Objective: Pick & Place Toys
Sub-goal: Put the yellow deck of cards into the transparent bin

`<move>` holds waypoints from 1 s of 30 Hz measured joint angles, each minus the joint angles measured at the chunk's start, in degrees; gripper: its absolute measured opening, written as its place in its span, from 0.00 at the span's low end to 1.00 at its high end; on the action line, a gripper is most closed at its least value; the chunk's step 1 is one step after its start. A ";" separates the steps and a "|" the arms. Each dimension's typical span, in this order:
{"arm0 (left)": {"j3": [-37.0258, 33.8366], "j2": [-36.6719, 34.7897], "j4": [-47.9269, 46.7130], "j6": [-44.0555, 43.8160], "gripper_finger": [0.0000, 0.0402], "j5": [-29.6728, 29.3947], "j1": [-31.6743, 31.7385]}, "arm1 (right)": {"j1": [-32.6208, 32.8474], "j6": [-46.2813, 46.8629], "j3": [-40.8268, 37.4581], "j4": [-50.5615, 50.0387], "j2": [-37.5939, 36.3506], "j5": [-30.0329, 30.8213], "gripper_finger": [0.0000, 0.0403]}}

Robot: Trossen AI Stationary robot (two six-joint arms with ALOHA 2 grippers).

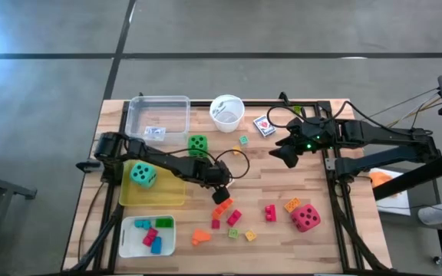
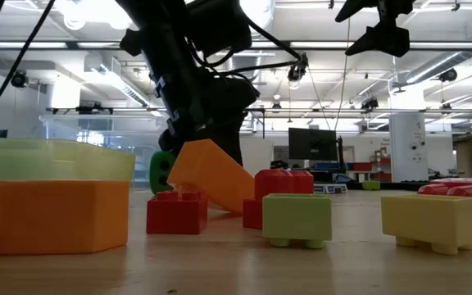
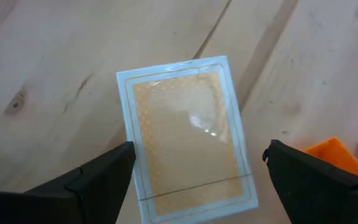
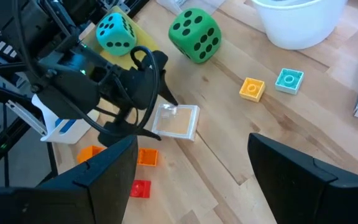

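The teal die (image 1: 143, 175) sits in the yellow tray (image 1: 129, 195) at the desk's (image 1: 282, 238) left side, the green die (image 1: 198, 143) stands just beyond that tray, and the left end effector (image 3: 194, 165) hangs spread wide directly over a small card pack (image 3: 187, 134) lying flat on the wood near the centre. Loose red and orange blocks (image 1: 222, 207) lie just past it. Further right, the right end effector (image 4: 188, 162) hovers with its fingers well apart, above the desk near another card pack (image 1: 264, 126), and the red die (image 1: 305, 218) rests near the front right.
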 joint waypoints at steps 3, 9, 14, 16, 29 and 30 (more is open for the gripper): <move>-0.02 0.05 -0.19 0.25 0.88 -2.21 -0.02 | 0.00 0.00 0.00 0.15 0.00 -0.07 0.74; -0.22 0.11 -1.06 1.38 0.88 -5.35 -0.60 | 0.00 -0.02 0.00 0.28 0.00 -0.07 0.74; -0.09 0.15 -0.65 4.24 0.88 -6.95 -1.20 | 0.00 0.00 0.00 0.28 0.00 -0.07 0.74; -0.09 0.15 -0.93 4.28 0.88 -6.95 -1.43 | 0.00 0.00 0.00 0.31 0.00 -0.09 0.74; -1.38 0.21 -0.06 5.55 0.88 -7.80 -1.84 | 0.00 -0.02 0.00 0.35 0.02 -0.36 0.74; -1.64 0.41 0.32 5.55 0.88 -8.10 -1.84 | 0.00 -0.02 0.00 0.37 0.02 -0.38 0.74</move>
